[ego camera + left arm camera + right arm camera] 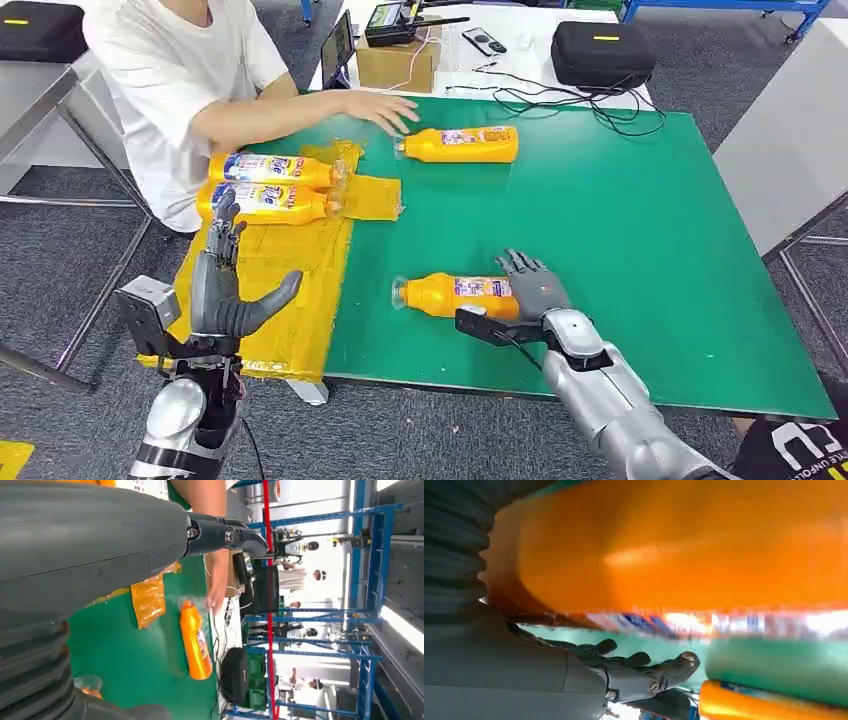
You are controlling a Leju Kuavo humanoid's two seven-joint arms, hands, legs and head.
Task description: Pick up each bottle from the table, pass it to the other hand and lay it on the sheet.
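An orange bottle point(462, 295) point(674, 555) lies on the green table point(620, 250) near the front edge, cap pointing left. My right hand point(530, 290) straddles its base, with the fingers point(644, 675) stretched over the far side and the thumb on the near side, not closed around it. A second bottle point(460, 143) point(195, 640) lies further back, beside a person's hand point(385, 108) point(217, 580). Two more bottles point(270, 168) point(265, 202) lie side by side on the yellow sheet point(290, 290). My left hand point(225, 290) hovers open over the sheet, fingers up and thumb out.
A person in a white shirt point(170, 60) sits at the table's far left corner, arm reaching over the sheet's far end. A cardboard box point(397, 65), a black case point(600, 52) point(235, 675) and cables lie behind the table. The table's right half is bare green.
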